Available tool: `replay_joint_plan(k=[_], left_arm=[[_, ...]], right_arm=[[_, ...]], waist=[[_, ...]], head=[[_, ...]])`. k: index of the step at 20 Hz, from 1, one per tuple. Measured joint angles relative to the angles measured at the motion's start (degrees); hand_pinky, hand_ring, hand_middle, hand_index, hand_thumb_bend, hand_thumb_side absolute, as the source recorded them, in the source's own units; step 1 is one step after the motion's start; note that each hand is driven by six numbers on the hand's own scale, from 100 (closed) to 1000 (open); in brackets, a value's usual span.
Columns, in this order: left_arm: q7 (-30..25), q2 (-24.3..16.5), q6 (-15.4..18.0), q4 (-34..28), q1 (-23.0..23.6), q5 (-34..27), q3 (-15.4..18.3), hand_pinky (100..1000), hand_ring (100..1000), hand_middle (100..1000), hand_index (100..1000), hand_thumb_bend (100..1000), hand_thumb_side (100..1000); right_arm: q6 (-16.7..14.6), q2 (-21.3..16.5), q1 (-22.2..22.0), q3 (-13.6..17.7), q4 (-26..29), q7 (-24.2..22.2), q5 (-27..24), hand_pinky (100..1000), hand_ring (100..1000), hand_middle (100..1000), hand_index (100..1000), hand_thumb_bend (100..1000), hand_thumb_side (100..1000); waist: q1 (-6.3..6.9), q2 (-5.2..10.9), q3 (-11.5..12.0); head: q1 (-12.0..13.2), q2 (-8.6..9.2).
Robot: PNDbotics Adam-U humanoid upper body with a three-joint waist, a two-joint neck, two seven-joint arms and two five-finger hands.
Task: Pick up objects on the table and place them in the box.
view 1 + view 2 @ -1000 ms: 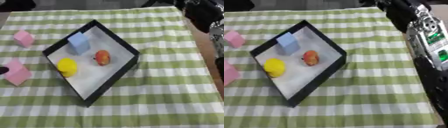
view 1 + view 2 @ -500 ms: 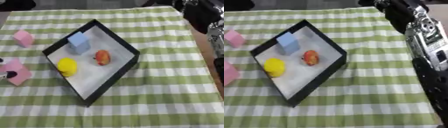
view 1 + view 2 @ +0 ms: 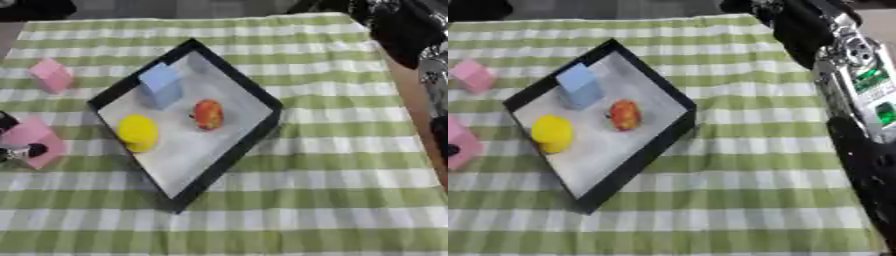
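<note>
Green-checked cloth covers the bench (image 3: pixel 332 150). Left hand (image 3: pixel 12 145) touches the near pink block (image 3: pixel 33 139); whether its fingers grasp it, I cannot tell. Best grip the block's sides, then lift clear over the box (image 3: pixel 254 95) wall.

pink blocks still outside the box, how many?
2. One pink block lies far left on the cloth; the other pink block sits at the left edge, the left hand touching it.

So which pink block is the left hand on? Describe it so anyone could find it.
Start at the black box on the checked cloth. Left of its yellow object, at the picture's edge, sits a pink block. Unlike the farther pink block, the left hand touches it.
</note>
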State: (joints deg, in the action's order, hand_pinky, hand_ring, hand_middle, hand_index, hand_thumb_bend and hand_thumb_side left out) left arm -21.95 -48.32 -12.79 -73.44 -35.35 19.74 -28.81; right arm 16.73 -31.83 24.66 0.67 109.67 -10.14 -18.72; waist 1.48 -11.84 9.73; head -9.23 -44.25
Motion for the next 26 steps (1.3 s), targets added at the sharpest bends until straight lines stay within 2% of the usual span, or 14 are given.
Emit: replay_joint_plan(k=[5, 6, 12, 15, 18, 21, 23, 24, 26], left_arm=[[-0.6, 0.5, -0.1, 0.6, -0.1, 0.1, 0.0, 826, 707, 585, 710, 656, 596], [-0.8, 0.5, -0.1, 0.7, -0.1, 0.1, -0.1, 819, 695, 569, 696, 621, 573], [-1.6, 0.5, -0.4, 0.2, -0.1, -0.3, -0.4, 797, 666, 540, 671, 552, 536], [-1.8, 0.5, -0.7, -0.4, -0.1, -0.6, -0.4, 789, 655, 529, 661, 509, 483], [-1.6, 0.5, -1.0, -0.8, -0.1, -0.9, -0.5, 778, 640, 518, 651, 463, 413], [-1.4, 0.5, -1.1, -1.3, -0.1, -1.3, -0.5, 767, 622, 503, 632, 414, 290], [-1.4, 0.4, -1.2, -1.6, -0.1, -1.7, -0.5, 761, 614, 497, 627, 389, 193], [-1.3, 0.4, -1.2, -1.9, -0.1, -1.8, -0.5, 753, 603, 487, 616, 370, 100], [-1.0, 0.2, -1.1, -2.9, -0.1, -2.1, -0.5, 743, 591, 478, 605, 352, 100]], right_arm=[[0.0, 0.0, 0.0, 0.0, 0.0, 0.0, 0.0, 960, 752, 661, 759, 100, 586], [0.1, 0.0, 0.0, 0.0, 0.0, 0.0, 0.0, 961, 752, 661, 759, 100, 586], [0.1, 0.0, 0.0, 0.0, -0.2, 0.0, 0.0, 961, 752, 662, 759, 100, 587], [0.1, 0.0, 0.0, 0.0, -0.3, -0.1, 0.0, 961, 752, 662, 759, 100, 589], [0.1, 0.0, 0.0, 0.0, -0.3, -0.1, 0.0, 962, 753, 662, 760, 100, 589], [0.2, 0.0, 0.0, 0.0, -0.3, -0.1, 0.0, 962, 753, 663, 760, 100, 590], [0.2, 0.1, 0.0, 0.0, -0.3, -0.1, 0.0, 962, 753, 663, 760, 100, 589], [0.2, 0.1, 0.0, 0.0, -0.3, -0.2, 0.0, 962, 753, 663, 760, 100, 589], [0.2, 0.1, 0.0, 0.0, -0.3, -0.2, 0.0, 963, 753, 663, 760, 100, 589]], waist=[[0.0, 0.0, 0.0], [0.0, 0.0, 0.0], [0.0, 0.0, 0.0], [0.0, 0.0, 0.0], [0.0, 0.0, 0.0], [0.0, 0.0, 0.0], [0.0, 0.0, -0.1], [0.0, 0.0, -0.1], [0.0, 0.0, -0.2]], head=[[0.1, 0.0], [0.1, 0.0], [0.2, 0.0], [0.2, 0.0], [0.2, 0.0], [0.1, 0.0], [0.1, 0.0], [0.1, 0.0], [0.0, 0.0]])
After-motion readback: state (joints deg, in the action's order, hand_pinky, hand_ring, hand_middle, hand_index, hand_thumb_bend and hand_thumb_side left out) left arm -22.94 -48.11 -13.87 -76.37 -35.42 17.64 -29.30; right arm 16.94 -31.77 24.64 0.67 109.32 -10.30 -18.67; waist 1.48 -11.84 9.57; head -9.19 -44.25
